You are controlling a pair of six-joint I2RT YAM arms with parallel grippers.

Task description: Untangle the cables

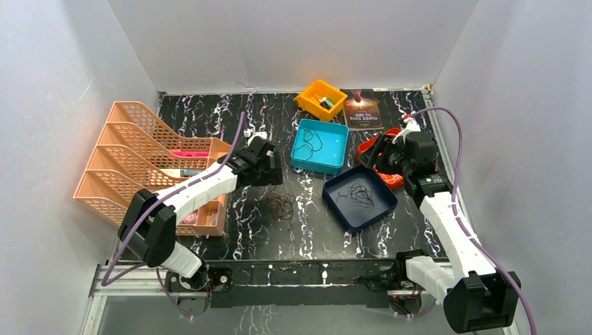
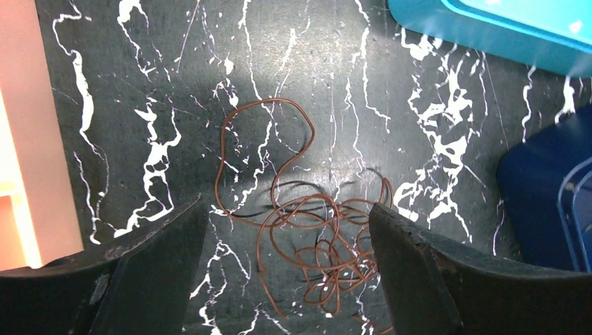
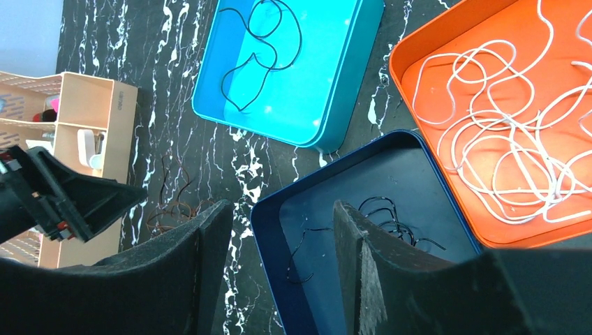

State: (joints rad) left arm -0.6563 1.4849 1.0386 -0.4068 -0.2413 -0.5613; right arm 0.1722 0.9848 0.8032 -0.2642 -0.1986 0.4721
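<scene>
Black marbled tabletop (image 1: 230, 234), and everything is called off the dark blue tray (image 1: 376, 217); far to its left stands the peach file rack (image 1: 132, 160); nearer, the left gripper (image 2: 286, 272) hangs with fingers spread wide and holding nothing, astride the reddish-brown cable (image 2: 328, 255) lying on the table; behind the blue tray, a teal tray (image 1: 320, 167) holds one black cable (image 3: 262, 45); inside the blue tray, another black cable (image 1: 361, 194); to its right, the orange tray (image 3: 433, 42) of white cable (image 3: 489, 150); the right gripper (image 3: 283, 265) has its fingers parted, empty. Danger: pinching the whole brown knot could cinch it, or the thin wire could slip free; the clump's near end is cut off, and a dark strand in it may be shadow.
</scene>
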